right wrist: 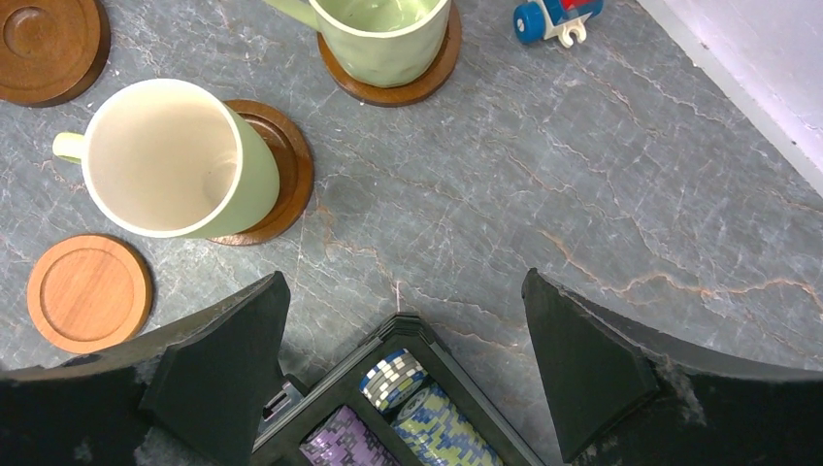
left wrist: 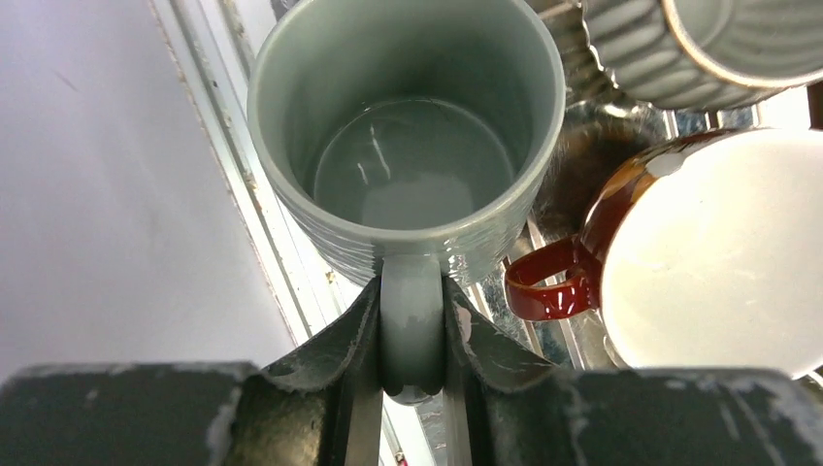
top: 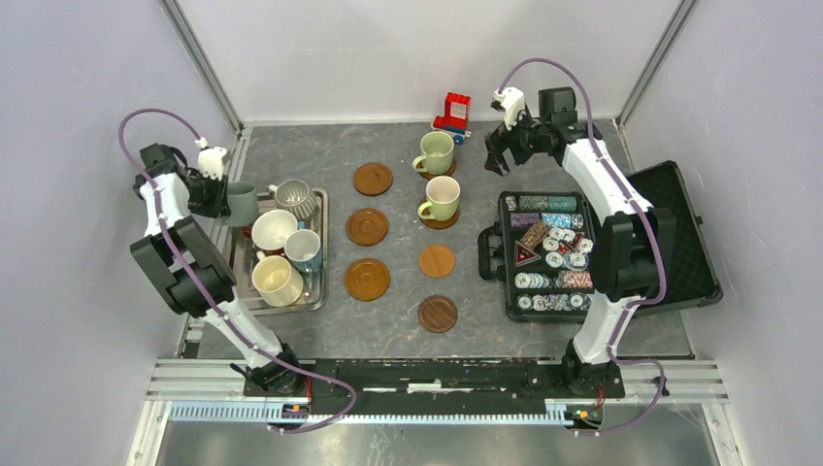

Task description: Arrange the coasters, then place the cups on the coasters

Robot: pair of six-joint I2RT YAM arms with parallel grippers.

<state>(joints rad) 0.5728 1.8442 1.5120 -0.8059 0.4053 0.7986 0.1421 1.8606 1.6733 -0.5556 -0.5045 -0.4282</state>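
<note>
The left gripper (left wrist: 412, 325) is shut tight on the handle of the grey-green mug (left wrist: 408, 126), with one finger on each side of the loop. That mug is at the far left corner of the metal tray (top: 323, 291), which lies along the left edge of the table (top: 320, 146). Whether the mug is off the tray floor cannot be told. Four more mugs sit in the tray: a ribbed grey one (top: 294, 197), a cream-and-brown one (top: 274, 231), a small blue-and-white one (top: 304, 249) and a cream-yellow one (top: 277, 280).

The right gripper (right wrist: 403, 291) has its jaws wide apart and holds nothing. It hovers over bare table beyond the chip case (top: 548, 254), just right of the pale green mugs.

Seven coasters (top: 367, 226) show in two columns down the middle of the table. The two at the far end of the right column each carry one of the pale green mugs (top: 436, 152), and the other five are bare.

The arranging looks finished. Two cups are placed, a third is in hand and bound for a bare coaster, and four wait in the tray.
</note>
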